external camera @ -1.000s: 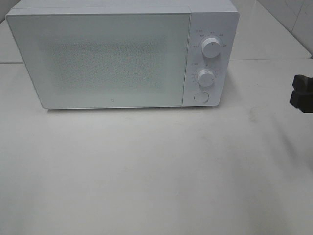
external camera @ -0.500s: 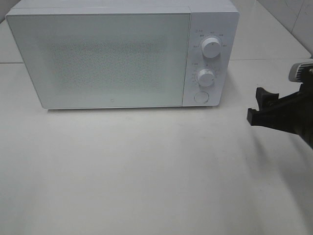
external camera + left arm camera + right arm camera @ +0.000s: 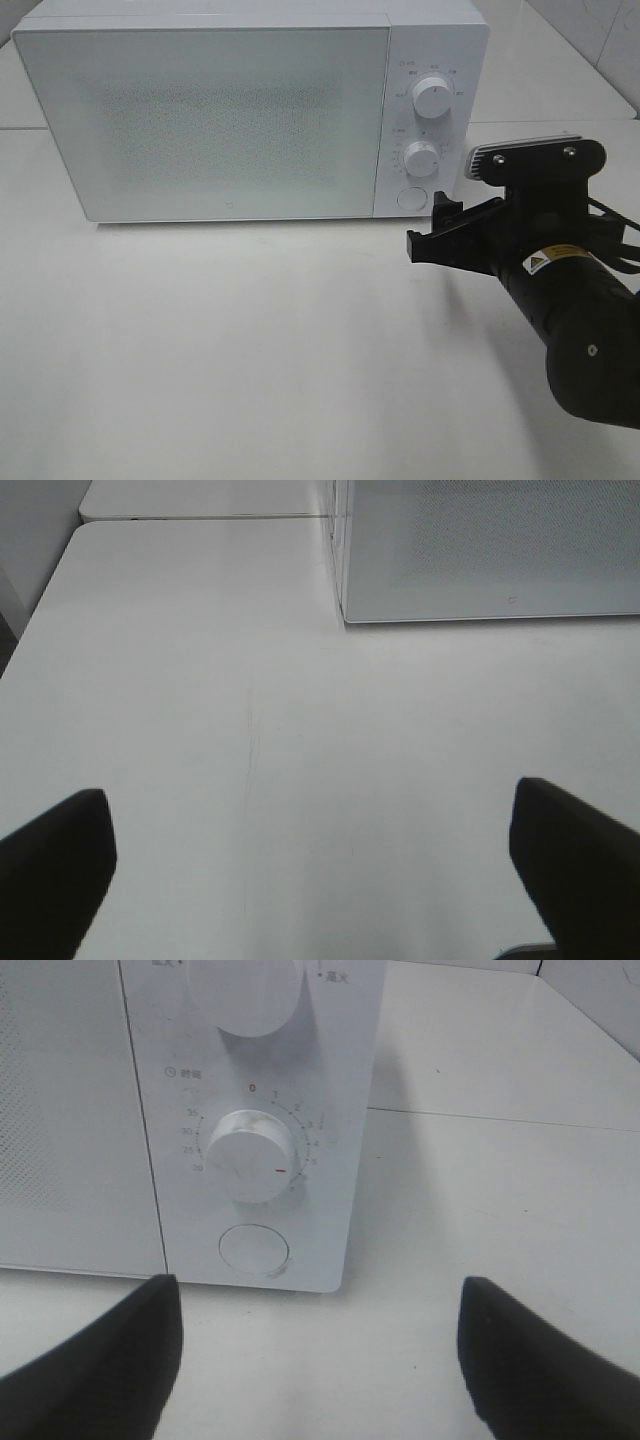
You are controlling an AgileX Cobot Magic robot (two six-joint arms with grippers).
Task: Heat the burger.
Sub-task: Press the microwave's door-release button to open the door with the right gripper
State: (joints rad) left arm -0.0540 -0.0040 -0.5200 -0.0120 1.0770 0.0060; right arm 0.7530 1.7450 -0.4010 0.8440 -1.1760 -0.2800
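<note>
The burger is out of view in every frame. A white microwave (image 3: 220, 110) stands at the back of the table with its door shut. My right gripper (image 3: 428, 225) hangs open just in front of the control panel, near the round button (image 3: 411, 198) under the timer knob (image 3: 421, 158). In the right wrist view the open gripper (image 3: 320, 1360) faces the timer knob (image 3: 250, 1155) and the button (image 3: 254, 1250), with nothing between its fingers. My left gripper (image 3: 315, 870) is open and empty over bare table, with the microwave's (image 3: 490, 550) front corner ahead of it.
The white table (image 3: 250, 350) spreads in front of the microwave. An upper knob (image 3: 432, 97) sits above the timer knob. A tiled wall (image 3: 610, 40) rises at the back right. The table's left edge (image 3: 40, 610) shows in the left wrist view.
My right arm has come in from the right edge toward the microwave's control panel, jaws staying open. The microwave has not moved.
</note>
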